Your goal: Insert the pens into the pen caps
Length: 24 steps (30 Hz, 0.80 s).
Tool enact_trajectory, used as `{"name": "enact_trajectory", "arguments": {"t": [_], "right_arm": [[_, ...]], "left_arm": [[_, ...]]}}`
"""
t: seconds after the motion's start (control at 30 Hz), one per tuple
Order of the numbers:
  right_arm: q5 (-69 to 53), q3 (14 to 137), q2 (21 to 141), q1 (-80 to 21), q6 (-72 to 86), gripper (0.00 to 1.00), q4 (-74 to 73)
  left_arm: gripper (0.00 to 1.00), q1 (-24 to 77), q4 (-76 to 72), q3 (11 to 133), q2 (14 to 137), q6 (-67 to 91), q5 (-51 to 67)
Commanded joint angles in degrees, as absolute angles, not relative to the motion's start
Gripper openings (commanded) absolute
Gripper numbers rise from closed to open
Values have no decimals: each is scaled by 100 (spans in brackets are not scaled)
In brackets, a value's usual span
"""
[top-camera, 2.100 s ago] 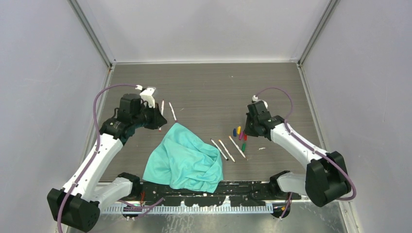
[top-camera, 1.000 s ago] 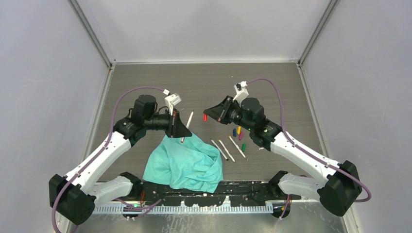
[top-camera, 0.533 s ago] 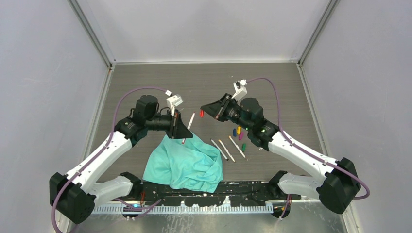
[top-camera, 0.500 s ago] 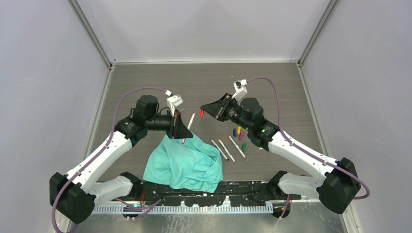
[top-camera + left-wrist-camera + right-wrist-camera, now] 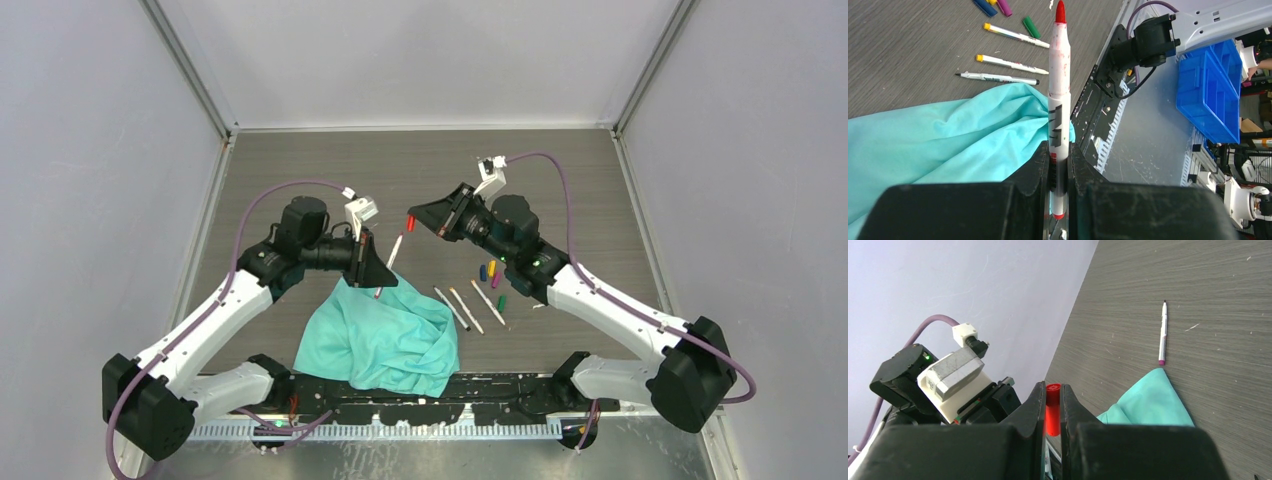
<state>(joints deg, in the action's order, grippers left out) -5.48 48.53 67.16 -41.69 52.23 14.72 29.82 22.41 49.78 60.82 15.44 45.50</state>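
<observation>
We note the left gripper (image 5: 384,272) pinching a pen (image 5: 392,258) in mid-air, its tip aimed at the cap (image 5: 410,222) nipped in the right gripper (image 5: 413,221), just beyond and roughly on-axis.

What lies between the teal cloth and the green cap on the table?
Three pens, side by side, separate the teal cloth from the green cap; the top external view shows it.
</observation>
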Motion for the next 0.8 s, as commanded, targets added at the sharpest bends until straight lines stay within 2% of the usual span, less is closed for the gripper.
{"name": "enact_trajectory", "arguments": {"t": [0.0, 0.77], "right_arm": [[-500, 5185, 6709, -4223, 5133, 0, 1915], [-655, 5197, 6795, -4338, 5096, 1, 1926]], "left_arm": [[0, 3030, 2176, 5094, 6063, 1450, 4712], [0, 3065, 2206, 5103, 6050, 1432, 4618]]}}
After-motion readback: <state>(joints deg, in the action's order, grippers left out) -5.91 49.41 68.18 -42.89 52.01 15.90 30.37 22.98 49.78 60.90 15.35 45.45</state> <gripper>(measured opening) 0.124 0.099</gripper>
